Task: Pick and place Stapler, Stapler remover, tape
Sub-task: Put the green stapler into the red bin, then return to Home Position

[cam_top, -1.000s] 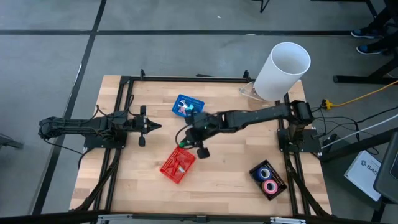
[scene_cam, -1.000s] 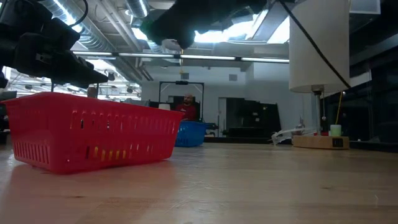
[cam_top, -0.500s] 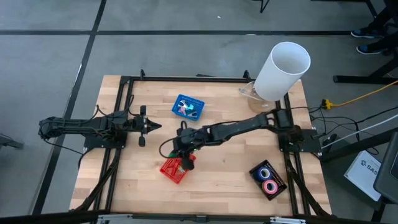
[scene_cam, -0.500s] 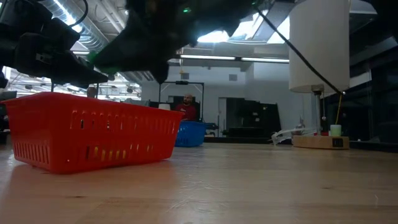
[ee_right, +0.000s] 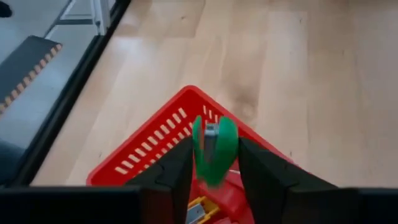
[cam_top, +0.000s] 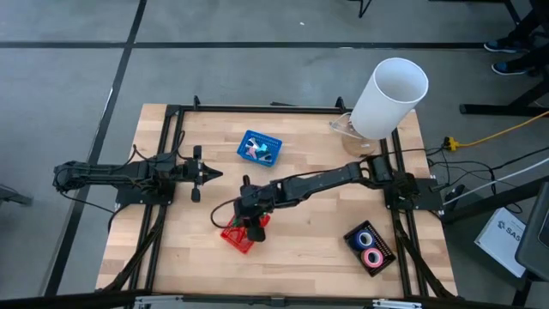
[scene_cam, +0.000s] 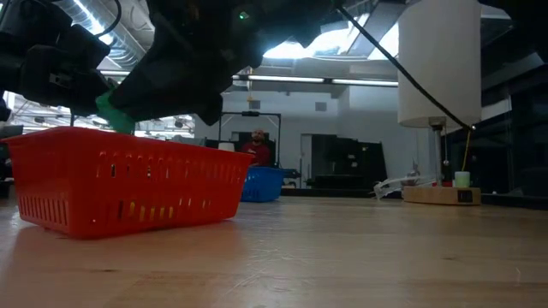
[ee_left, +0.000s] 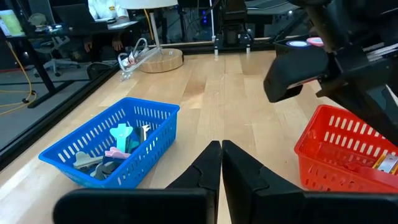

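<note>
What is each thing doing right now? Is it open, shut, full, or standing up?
Left gripper: shut, empty, waiting at the table's left side.
Right gripper: over the red basket, with the green stapler in it.
Red basket: upright, some things inside.
Blue basket: upright, small things inside.
Tape: lying flat in the black tray.

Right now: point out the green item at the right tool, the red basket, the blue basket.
green item (ee_right: 214,151), right wrist view, middle of its green body.
red basket (scene_cam: 128,184), low view, slotted front wall.
blue basket (ee_left: 152,146), left wrist view, slotted side wall.
</note>
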Available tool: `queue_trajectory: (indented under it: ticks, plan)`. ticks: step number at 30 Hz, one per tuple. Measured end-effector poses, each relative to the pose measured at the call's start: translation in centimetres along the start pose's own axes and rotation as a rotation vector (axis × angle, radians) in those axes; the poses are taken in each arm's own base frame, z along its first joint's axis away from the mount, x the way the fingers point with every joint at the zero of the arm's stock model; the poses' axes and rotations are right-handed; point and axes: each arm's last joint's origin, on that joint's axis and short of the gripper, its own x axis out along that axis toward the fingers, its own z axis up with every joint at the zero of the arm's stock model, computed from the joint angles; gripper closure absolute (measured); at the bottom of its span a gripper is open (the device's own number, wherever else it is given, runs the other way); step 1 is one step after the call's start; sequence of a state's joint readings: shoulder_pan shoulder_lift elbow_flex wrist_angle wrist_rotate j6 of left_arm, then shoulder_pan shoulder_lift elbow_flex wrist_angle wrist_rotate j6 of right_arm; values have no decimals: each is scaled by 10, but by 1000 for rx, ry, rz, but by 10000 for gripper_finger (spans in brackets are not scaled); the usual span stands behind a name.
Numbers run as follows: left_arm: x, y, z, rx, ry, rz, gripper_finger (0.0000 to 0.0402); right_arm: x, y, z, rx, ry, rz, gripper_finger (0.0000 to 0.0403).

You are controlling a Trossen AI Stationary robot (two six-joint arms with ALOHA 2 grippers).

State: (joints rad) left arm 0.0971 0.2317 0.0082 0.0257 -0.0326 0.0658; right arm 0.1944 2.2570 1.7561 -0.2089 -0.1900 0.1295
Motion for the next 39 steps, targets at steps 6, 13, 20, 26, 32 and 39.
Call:
queue_trajectory:
  ticks: [6, 13, 20, 26, 32, 39]
  plan:
    - [0, 0, 0, 0, 0, 0, 390, 1, 12, -3, -9, 29, 112, 271]
    - [0, 0, 0, 0, 0, 0, 393, 1, 12, 1, 61, -1, 114, 269]
    - [0, 0, 0, 0, 1, 0, 389, -13, 27, 8, 114, -40, 144, 269]
    - [0, 0, 0, 0, -1, 1, 393, -45, 27, -15, 138, -54, 50, 230]
    - [0, 0, 0, 0, 0, 0, 390, -90, 31, -60, 89, -147, -16, 142]
    - [0, 0, 0, 0, 0, 0, 393, -160, 28, -115, 5, -267, -11, 95]
